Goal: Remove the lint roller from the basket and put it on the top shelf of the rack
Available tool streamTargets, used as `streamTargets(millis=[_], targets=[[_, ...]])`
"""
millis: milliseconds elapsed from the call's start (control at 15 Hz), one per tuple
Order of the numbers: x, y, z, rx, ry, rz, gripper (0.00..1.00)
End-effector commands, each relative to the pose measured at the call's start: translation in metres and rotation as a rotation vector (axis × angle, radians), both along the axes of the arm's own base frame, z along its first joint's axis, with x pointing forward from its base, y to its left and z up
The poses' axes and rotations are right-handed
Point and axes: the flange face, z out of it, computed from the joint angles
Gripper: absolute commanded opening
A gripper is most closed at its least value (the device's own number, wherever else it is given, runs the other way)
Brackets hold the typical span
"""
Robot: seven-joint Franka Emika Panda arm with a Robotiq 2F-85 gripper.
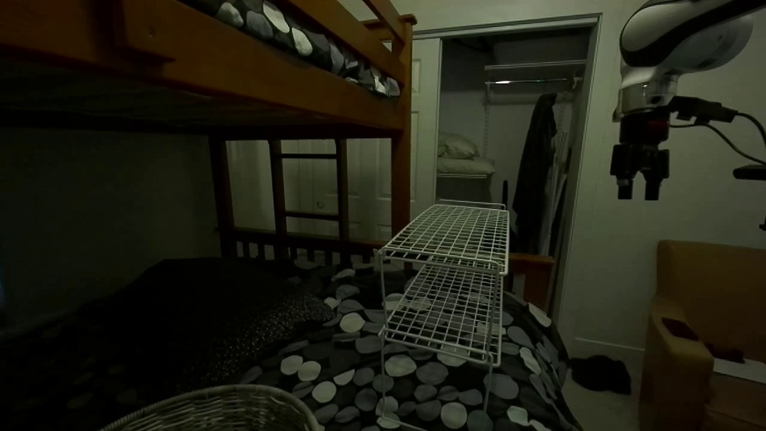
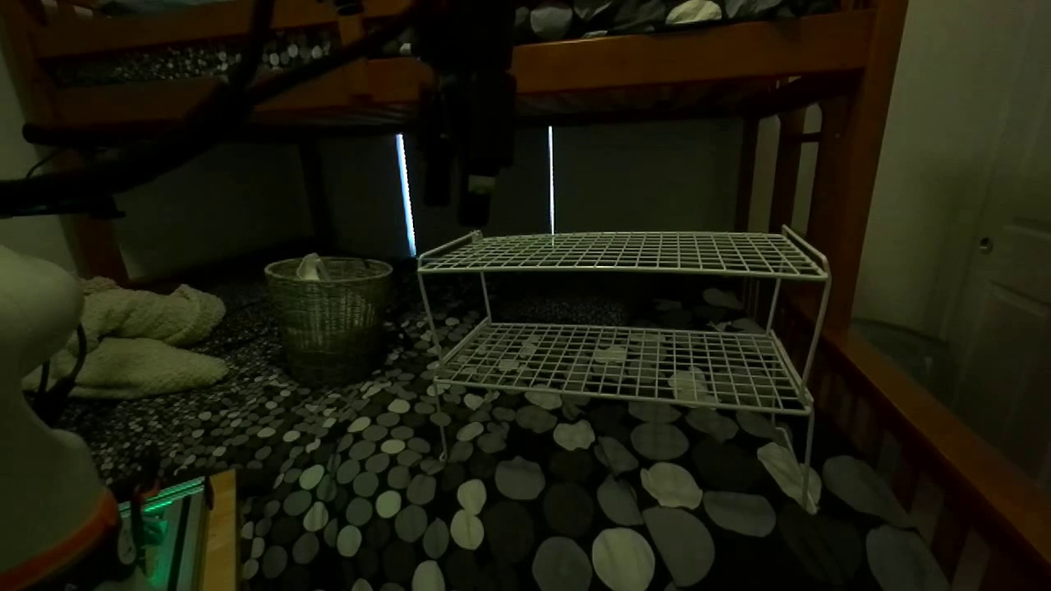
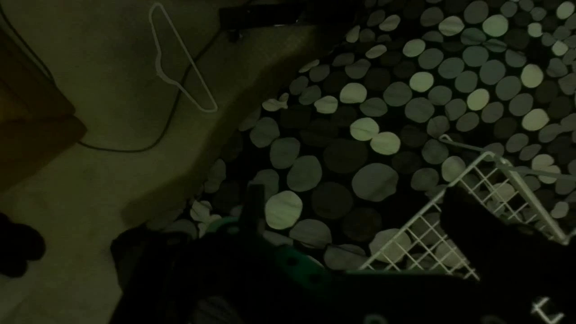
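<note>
The light woven basket (image 2: 328, 328) stands on the bed; its rim also shows at the bottom of an exterior view (image 1: 239, 390). A pale whitish thing (image 2: 312, 267) sticks up at its rim; it may be the lint roller, but it is too small and dark to tell. The white wire rack (image 2: 624, 270) has two tiers and stands beside the basket; it shows in both exterior views (image 1: 453, 230) and in the wrist view (image 3: 405, 227). Its top shelf bears nothing. My gripper (image 1: 638, 190) is open and empty, raised above shelf height. Its fingers are spread in the wrist view (image 3: 355, 198).
A wooden bunk-bed frame (image 1: 287, 90) overhangs the bed and rack. A cream blanket (image 2: 148, 336) lies by the basket. A tan armchair (image 1: 682, 335) stands beside the bed. A white hanger (image 3: 180, 58) and a dark cable (image 3: 171, 114) lie on the floor.
</note>
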Motion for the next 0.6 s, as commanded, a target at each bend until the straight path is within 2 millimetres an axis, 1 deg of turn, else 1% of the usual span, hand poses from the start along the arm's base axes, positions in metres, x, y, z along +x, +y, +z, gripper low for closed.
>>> streamTargets(millis=[0, 133, 200, 267, 400, 533], targets=[[0.028, 0.089, 0.005, 0.032, -0.058, 0.192, 1.0], [0.033, 0.149, 0.002, 0.045, -0.065, 0.313, 1.0], [0.031, 0.183, -0.001, 0.046, -0.061, 0.38, 1.0], [0.026, 0.218, -0.002, 0.045, -0.055, 0.448, 1.0], [0.009, 0.283, -0.003, 0.047, -0.047, 0.583, 1.0], [-0.008, 0.341, -0.006, 0.056, -0.046, 0.718, 1.0]])
